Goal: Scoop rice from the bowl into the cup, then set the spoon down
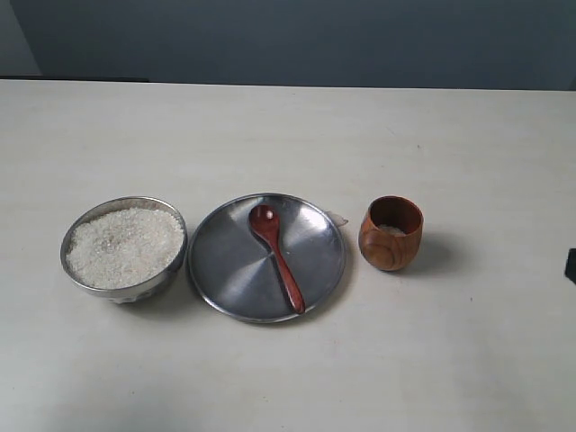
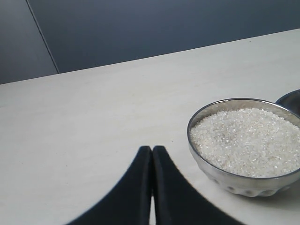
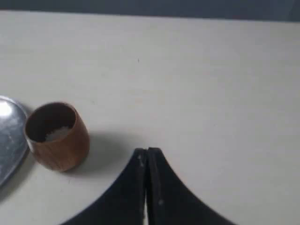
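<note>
The steel bowl (image 1: 124, 250) at the left is heaped with white rice (image 1: 124, 245). The wooden spoon (image 1: 276, 255) lies on the flat steel plate (image 1: 225, 261) in the middle, its oval end toward the far side. The reddish-brown wooden cup (image 1: 391, 233) stands at the right with a little rice at its bottom. My left gripper (image 2: 152, 149) is shut and empty, beside the bowl (image 2: 225, 180) with its rice (image 2: 248, 140). My right gripper (image 3: 146, 151) is shut and empty, apart from the cup (image 3: 57, 136). Only a dark sliver (image 1: 571, 265) of the right arm shows in the exterior view.
The plate's rim (image 3: 9, 136) shows next to the cup in the right wrist view. The pale table (image 1: 288, 135) stretches back to a dark wall (image 1: 288, 40). A small clear scrap (image 1: 338, 218) lies at the plate's far right edge.
</note>
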Available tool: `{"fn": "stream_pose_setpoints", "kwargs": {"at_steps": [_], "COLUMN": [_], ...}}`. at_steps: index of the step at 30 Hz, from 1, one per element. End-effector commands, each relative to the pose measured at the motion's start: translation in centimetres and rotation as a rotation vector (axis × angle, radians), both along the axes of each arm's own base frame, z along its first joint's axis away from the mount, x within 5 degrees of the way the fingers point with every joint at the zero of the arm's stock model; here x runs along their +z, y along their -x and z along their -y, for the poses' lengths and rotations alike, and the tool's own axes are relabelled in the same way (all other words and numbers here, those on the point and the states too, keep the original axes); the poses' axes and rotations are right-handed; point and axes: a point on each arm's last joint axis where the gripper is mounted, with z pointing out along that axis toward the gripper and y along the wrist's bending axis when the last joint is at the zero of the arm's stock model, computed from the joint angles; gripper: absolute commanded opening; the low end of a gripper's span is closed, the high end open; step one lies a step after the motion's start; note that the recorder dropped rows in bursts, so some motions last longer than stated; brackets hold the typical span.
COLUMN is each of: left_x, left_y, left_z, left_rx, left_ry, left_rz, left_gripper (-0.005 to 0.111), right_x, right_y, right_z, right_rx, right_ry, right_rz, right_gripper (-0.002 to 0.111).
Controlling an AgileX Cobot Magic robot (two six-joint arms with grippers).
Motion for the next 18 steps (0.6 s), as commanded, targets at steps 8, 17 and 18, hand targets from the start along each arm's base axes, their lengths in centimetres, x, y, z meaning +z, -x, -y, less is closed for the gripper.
{"fn": "stream_pose_setpoints", "kwargs": {"at_steps": [8,17,18], "left_x": [-0.1,-0.1,-0.1], "left_y": [0.0,0.0,0.0], "left_z": [0.0,0.0,0.0], "left_rx": [-0.002,-0.002,-0.002], "left_ry": [-0.019,-0.019,-0.019], "left_rz": [0.005,0.005,0.005], "left_gripper": [0.0,0.0,0.0], "right_x": [2.9,2.6,2.6], "right_y": [4.3,7.1,7.2], "right_z": [4.4,6.4,6.5], "right_rx": [-0.157,-0.343,-0.353], "right_ry": [-0.19,-0.304,-0.304], "right_rz": [0.344,0.426,0.421], "right_gripper": [0.0,0.0,0.0]}}
